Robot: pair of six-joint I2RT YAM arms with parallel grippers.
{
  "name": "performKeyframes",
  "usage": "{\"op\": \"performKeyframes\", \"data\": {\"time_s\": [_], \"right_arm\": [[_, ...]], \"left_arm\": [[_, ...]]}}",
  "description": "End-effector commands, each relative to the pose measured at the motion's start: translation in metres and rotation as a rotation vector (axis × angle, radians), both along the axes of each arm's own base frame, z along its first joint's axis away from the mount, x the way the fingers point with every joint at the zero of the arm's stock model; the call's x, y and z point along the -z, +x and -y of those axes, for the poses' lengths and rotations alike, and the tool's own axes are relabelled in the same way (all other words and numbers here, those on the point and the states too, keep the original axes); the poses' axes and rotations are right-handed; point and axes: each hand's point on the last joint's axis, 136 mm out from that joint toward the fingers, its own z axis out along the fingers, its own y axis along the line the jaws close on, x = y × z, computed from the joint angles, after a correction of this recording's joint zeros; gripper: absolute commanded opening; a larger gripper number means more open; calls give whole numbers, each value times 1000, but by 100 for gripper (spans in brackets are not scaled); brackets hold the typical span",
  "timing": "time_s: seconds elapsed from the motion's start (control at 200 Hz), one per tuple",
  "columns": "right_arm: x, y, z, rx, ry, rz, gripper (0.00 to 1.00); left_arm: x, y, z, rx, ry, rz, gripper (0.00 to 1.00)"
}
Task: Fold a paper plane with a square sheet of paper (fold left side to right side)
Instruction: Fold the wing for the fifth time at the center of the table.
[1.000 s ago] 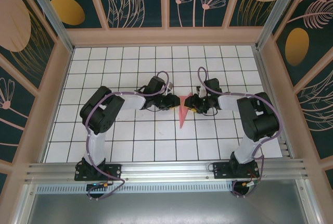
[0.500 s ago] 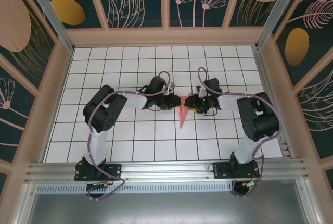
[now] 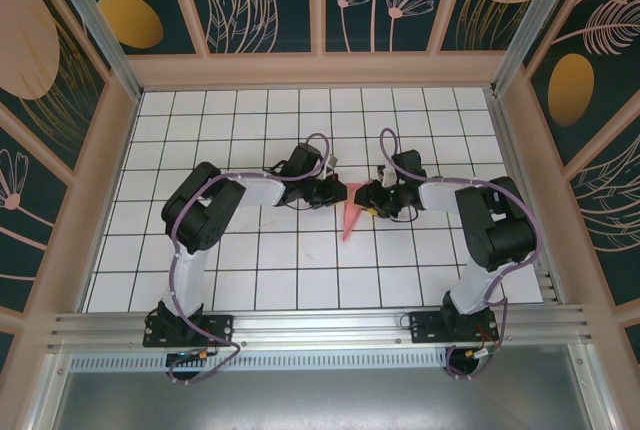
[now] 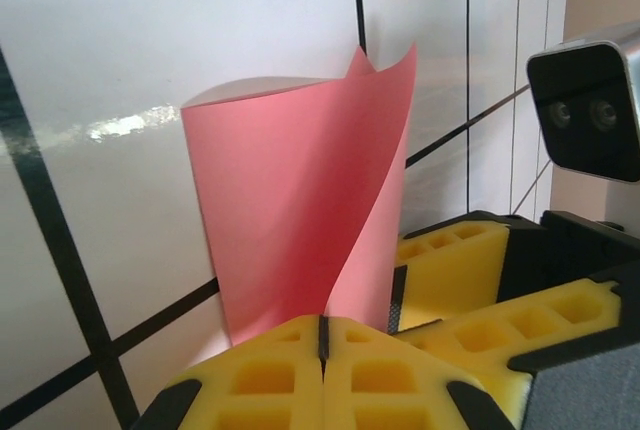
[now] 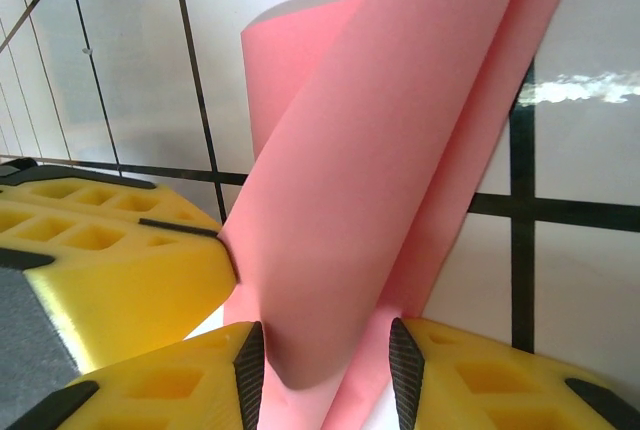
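Observation:
The pink-red sheet of paper [image 3: 348, 220] lies at the table's middle, creased into a narrow shape that points toward the near edge. Its far end is lifted between the two grippers. My left gripper [image 3: 337, 193] comes in from the left. In the left wrist view its yellow pads [image 4: 250, 380] are pressed together at the gripper [image 4: 323, 322], shut on a raised flap of the paper [image 4: 290, 200]. My right gripper [image 3: 363, 197] faces it from the right. In the right wrist view that gripper [image 5: 325, 355] stands open, with a curled fold of the paper [image 5: 370, 180] between its pads.
The two grippers nearly touch tip to tip: the right one's yellow fingers [image 4: 455, 270] show just right of the paper, and the left one's fingers [image 5: 110, 250] show at the left. White gridded tabletop [image 3: 250, 120] spreads all round, inside wooden walls [image 3: 320, 70].
The left gripper has closed onto the paper's raised flap. The paper's near tip has shifted a little to the left. The right gripper has held its place and its opening.

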Motion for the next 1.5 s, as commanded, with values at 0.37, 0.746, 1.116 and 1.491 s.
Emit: {"op": "performKeyframes", "data": {"time_s": [0.37, 0.746, 1.116, 1.491], "right_arm": [[21, -5, -2, -32, -59, -3, 42], [22, -6, -2, -34, -60, -6, 42], [-13, 6, 6, -4, -33, 85, 45], [-32, 9, -4, -6, 16, 108, 35]], "left_arm": [[17, -7, -5, 19, 26, -10, 6], [17, -13, -3, 29, 17, -19, 7], [29, -13, -3, 25, 35, -37, 8], [30, -14, 0, 31, 36, -39, 8]]}}
